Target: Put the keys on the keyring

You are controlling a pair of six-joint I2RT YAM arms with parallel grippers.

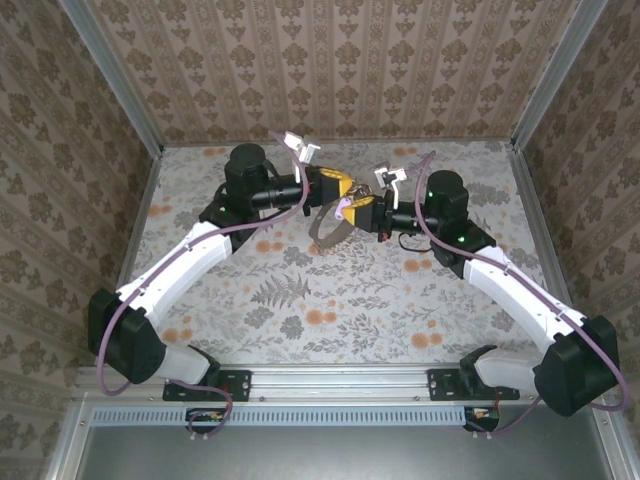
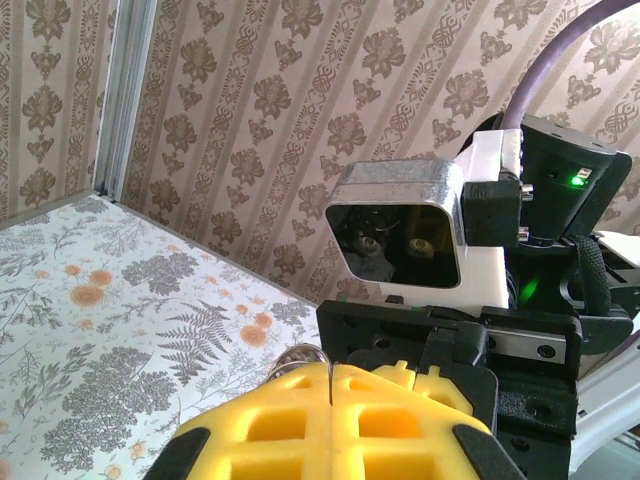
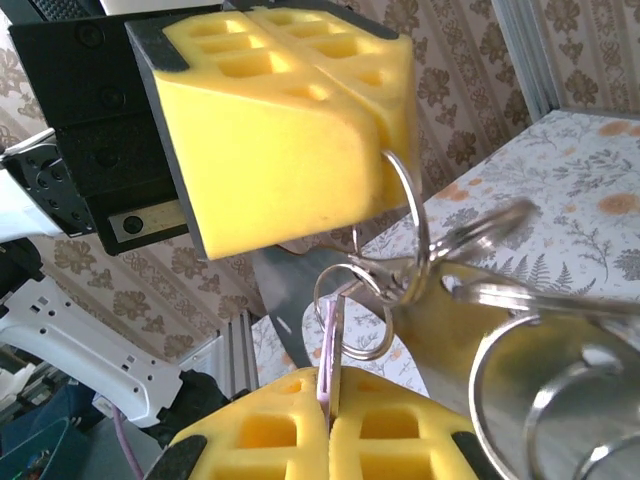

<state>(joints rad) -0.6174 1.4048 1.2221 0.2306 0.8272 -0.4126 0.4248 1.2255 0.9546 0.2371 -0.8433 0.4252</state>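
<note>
Key [image 3: 331, 335]: the purple-pink head is seen edge-on, pinched in the seam of the right gripper [image 3: 330, 388]. That gripper's yellow foam pads are fully closed on it; the blade is not made out.

Keyring [image 3: 405, 215]: silvery wire loops, with one loop clamped at the corner of the left gripper [image 2: 330, 372]. Its pads are pressed together with no gap, and a bit of ring is seen poking out beside the seam in the left wrist view. Smaller loops are hung below the clamped one, right at the key head, touching or overlapping it. Whether the key is already threaded cannot be told.

From above, both things are held in the air between the two grippers, mid-table toward the far wall. The keyring [image 1: 326, 234] is seen drooping below them, and the key [image 1: 342, 208] shows as a pink fleck at the right gripper's tip. The table [image 1: 300, 300] lies beneath.

Step judged: the key is being worked onto a loop, not confirmed done.

Risks:
- The key is gripped by a thin edge in soft foam, so it could be twisted or squeezed out if pushed against the wire.
- The loose loops can be swung aside, so the hole could be missed.
- The two sets of pads are very close, so any advance could jam foam against foam.
- If either grip is released too soon, key or ring would be dropped to the table.
</note>
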